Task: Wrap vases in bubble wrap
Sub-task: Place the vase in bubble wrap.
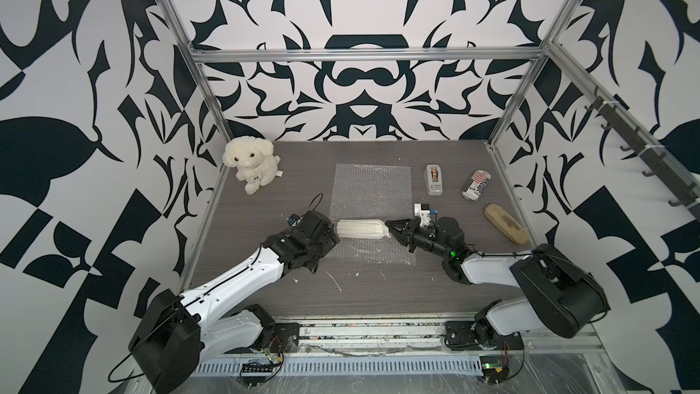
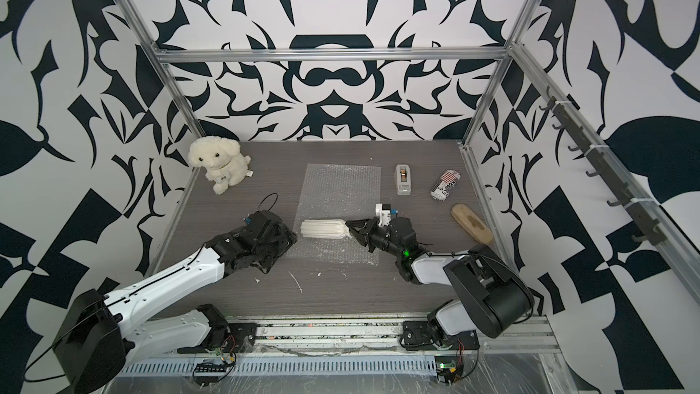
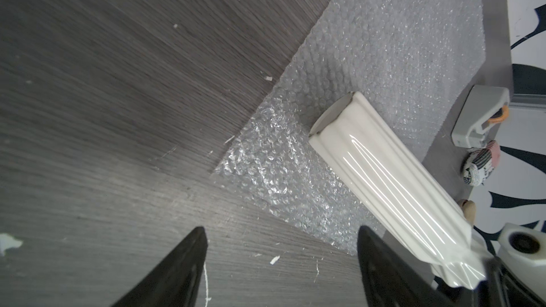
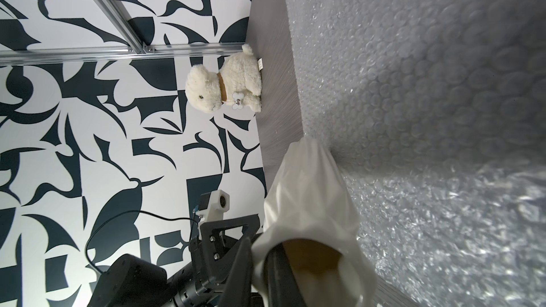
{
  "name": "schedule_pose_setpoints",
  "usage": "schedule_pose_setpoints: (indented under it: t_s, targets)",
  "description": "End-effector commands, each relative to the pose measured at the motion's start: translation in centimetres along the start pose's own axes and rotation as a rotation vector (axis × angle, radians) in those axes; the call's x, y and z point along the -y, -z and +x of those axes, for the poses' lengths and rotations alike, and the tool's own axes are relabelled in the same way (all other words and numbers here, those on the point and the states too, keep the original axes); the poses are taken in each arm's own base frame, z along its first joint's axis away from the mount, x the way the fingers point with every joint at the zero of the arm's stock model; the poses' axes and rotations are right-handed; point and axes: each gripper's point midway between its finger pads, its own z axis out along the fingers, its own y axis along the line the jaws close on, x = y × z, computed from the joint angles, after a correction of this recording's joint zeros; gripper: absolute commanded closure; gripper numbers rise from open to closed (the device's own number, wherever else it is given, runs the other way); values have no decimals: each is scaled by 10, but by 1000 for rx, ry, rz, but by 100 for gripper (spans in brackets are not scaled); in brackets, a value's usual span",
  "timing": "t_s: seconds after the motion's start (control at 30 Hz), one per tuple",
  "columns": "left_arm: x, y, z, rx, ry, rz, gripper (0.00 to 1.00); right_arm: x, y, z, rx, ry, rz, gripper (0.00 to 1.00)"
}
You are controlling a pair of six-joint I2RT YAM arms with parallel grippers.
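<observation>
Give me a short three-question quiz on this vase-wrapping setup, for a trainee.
1. True or false: the vase stands upright on the bubble wrap.
2. Which jaws are closed on the vase's rim? A) left jaws B) right jaws C) neither
3. Fill in: the grey item between the bubble wrap and the can is a tape ____.
Key: 1 false, it is held sideways above the wrap; 2 B; 3 dispenser.
</observation>
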Motion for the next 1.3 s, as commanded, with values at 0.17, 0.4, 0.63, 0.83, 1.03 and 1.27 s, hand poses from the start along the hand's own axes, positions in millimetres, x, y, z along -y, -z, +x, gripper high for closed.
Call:
schedule_pose_setpoints:
  t_s: [0.17, 0.4, 0.63, 0.83, 1.03, 1.27]
  targets:
    - [29, -5, -17, -3, -94, 32, 16, -5, 6, -2, -71, 68, -86, 100]
    - [47, -24, -25, -28, -142, 20, 16, 37, 11, -9, -68, 93, 56, 100]
    - [63, -37, -20, -82, -192, 28, 16, 58, 16, -17, -66, 131, 159, 100]
    - [64, -43, -11, -132, -316, 37, 16, 68, 16, -20, -74, 158, 215, 98]
    - [58, -51, -5, -180, -478, 5, 16, 69, 15, -24, -89, 195, 256, 92]
    - [57, -63, -10, -163, -531, -16, 16, 51, 18, -27, -90, 260, 293, 91]
